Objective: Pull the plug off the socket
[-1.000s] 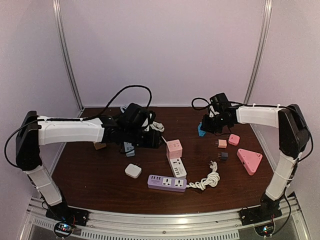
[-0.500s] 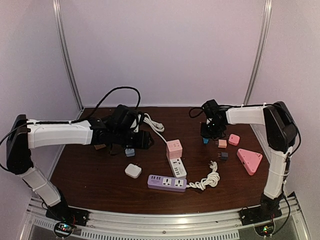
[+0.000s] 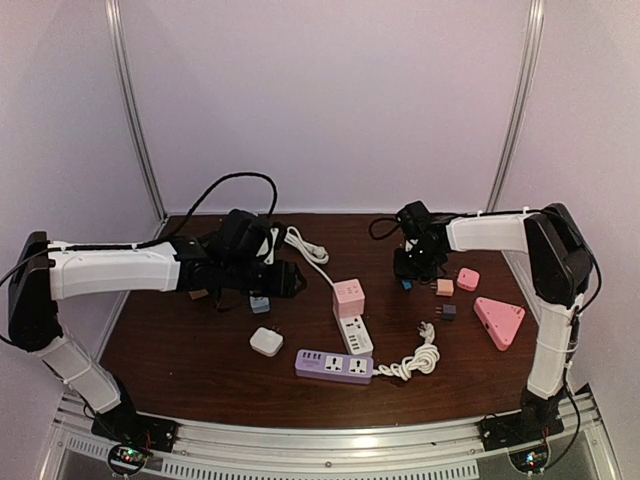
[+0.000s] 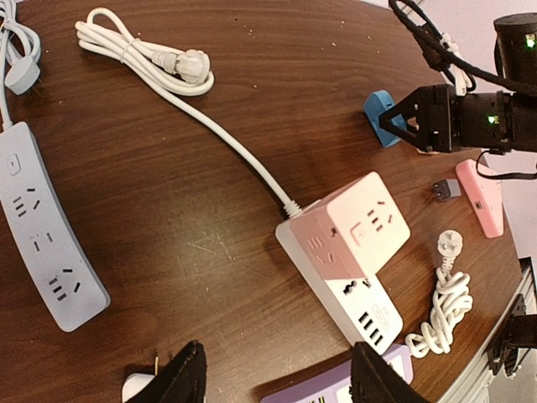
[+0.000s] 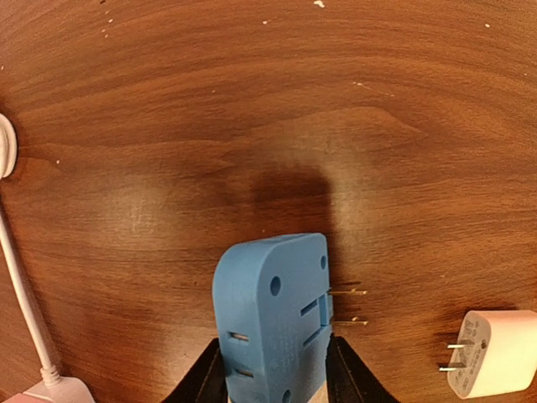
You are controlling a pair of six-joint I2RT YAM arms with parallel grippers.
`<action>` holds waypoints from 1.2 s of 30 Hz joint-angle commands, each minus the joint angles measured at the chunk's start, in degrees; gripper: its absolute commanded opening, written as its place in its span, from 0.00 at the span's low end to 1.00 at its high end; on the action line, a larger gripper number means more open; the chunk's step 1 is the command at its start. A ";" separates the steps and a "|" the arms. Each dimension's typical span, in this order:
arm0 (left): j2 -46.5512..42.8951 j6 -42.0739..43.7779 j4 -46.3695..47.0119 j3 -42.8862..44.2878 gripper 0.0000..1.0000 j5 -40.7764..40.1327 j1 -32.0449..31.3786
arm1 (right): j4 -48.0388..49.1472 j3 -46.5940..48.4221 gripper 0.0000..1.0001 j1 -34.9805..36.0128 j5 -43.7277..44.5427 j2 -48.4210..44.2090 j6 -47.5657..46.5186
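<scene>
The blue plug (image 5: 270,315), lower centre, looks light, rigid and smooth. The right gripper (image 5: 273,374) is opening around it, letting it go. The left gripper (image 4: 281,374) holds its jaws apart, empty.

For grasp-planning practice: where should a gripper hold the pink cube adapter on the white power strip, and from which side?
Grip the pink cube adapter by two opposite flat sides, from above: it stands proud of the white power strip, sides exposed.
</scene>
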 commanded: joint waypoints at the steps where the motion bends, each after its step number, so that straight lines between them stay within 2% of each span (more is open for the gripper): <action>1: -1.59 0.13 2.17 -0.55 0.59 0.01 0.43 | -0.27 1.59 0.42 1.74 -2.47 -2.68 0.36; 5: -1.52 -0.10 2.10 -0.54 0.59 -0.19 0.43 | -0.07 0.93 0.44 3.11 -4.78 -5.04 0.55; 14: -0.34 -0.54 1.95 0.31 0.60 0.24 0.43 | 1.05 -3.82 0.60 6.00 -7.75 -12.44 1.32; 18: 2.40 -2.57 0.55 2.65 0.64 -1.07 -0.29 | 4.02 -8.91 0.62 5.98 -9.68 -16.82 2.61; 22: 7.46 -5.02 -6.02 10.15 0.71 -9.51 -4.19 | 6.31 -13.30 0.64 4.80 -10.43 -20.98 3.09; 26: 12.76 -12.01 -10.18 16.60 0.72 -15.00 -6.98 | 9.20 -18.38 0.64 1.81 -13.43 -24.26 2.84; 36: 33.74 -21.43 -31.34 46.73 0.76 -25.59 -13.98 | 16.78 -27.62 0.64 -4.28 -20.25 -29.66 2.61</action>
